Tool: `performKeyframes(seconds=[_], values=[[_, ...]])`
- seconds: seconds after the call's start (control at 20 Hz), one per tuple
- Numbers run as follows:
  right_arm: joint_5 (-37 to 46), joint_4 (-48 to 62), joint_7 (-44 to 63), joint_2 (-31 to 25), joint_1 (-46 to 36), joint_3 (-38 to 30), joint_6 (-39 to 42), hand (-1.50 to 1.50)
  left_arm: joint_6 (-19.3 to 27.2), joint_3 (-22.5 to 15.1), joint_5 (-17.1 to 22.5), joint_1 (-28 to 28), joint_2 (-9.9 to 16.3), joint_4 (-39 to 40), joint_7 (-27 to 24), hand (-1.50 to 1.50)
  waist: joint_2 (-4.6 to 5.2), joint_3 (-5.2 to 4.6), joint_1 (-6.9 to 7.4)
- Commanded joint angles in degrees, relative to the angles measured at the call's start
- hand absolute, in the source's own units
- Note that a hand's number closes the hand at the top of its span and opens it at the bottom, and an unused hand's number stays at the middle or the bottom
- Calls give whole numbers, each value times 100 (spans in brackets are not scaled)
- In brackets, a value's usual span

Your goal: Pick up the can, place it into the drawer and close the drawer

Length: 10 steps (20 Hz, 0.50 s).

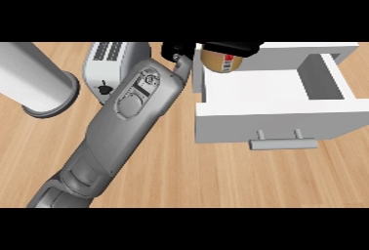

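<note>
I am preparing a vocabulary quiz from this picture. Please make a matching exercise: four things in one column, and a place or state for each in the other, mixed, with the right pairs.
Things:
1. can
2. drawer
3. toaster
4. grey cylinder

Places or states:
A. far left on the counter
B. pulled open
C. held by the left hand above the drawer's back corner
D. partly behind the forearm

Pairs: 1-C, 2-B, 3-D, 4-A

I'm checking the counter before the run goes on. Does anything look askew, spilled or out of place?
Nothing stands out. The white drawer sits open with no spill in it, the left hand holds the can over its back left corner, and the toaster and grey cylinder stand square on the wood.
</note>
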Motion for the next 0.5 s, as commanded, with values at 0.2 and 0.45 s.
performKeyframes(seconds=[0.2, 0.45], values=[[163, -142, 131, 52, -41, 151, -9, -150, 455, -425, 647, -1052, 0, 1254, -195, 150, 14, 2, -68], [215, 71, 61, 50, -103, 207, -6, -150, 193, -297, 920, -1570, 0, 2186, -552, 150, 46, 6, -135]])
